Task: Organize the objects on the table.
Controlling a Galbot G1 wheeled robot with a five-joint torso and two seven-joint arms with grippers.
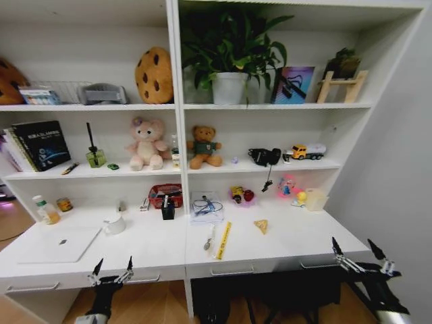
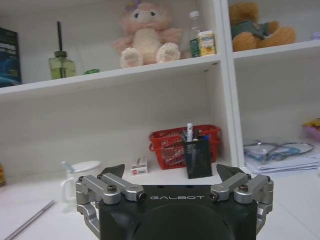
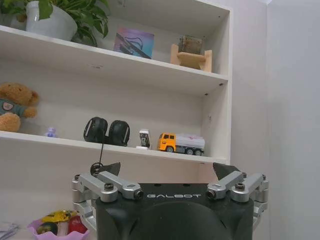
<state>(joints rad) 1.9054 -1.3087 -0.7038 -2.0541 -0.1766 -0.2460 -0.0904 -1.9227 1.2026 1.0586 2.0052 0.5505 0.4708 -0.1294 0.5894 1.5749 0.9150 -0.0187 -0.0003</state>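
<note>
I hold both arms low at the table (image 1: 283,244) front edge. The left gripper (image 1: 113,268) and right gripper (image 1: 358,253) are spread wide, empty, touching nothing. The laptop (image 1: 59,244) lies flat left, the pen (image 1: 210,237) centre. Best approach, I judge: descend vertically, jaws straddling the pen.

White shelving unit (image 1: 177,108) rises from the desk, split by a central upright, three shelf levels visible. Plain pale wall (image 1: 398,155) closes the right side. Wood-toned floor (image 1: 158,304) shows below the desk front. Even, soft indoor light; a faint purple glow (image 1: 5,200) at far left edge.
</note>
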